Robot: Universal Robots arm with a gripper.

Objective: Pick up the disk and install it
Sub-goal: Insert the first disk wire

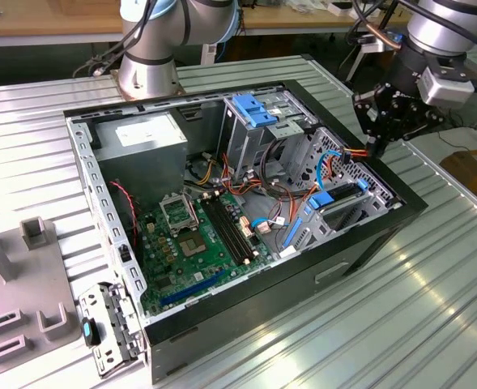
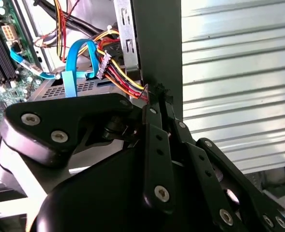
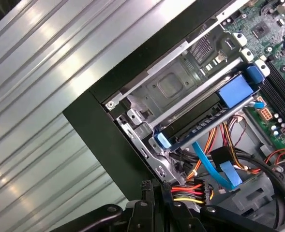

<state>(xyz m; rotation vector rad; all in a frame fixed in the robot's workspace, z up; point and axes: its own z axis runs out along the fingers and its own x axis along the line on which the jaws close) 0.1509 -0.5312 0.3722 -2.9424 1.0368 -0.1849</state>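
Disk (image 3: 205, 118) sits in the drive cage (image 3: 167, 88) by the case's (image 1: 303, 279) edge on the exterior view's right, blue rails seated. Install looks mostly done. Gripper (image 1: 376, 148) is clenched at the red-yellow power wires (image 3: 180, 192) beside it. The disk's cabling looks unfinished.

No legible text, no readable labels (motherboard (image 1: 202, 239) print too small)

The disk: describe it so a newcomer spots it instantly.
Find the open black computer case on the ribbed table. At its end on the exterior view's right, near the gripper, the disk sits low, blue-railed, unlike the tall bay's blue bracket.
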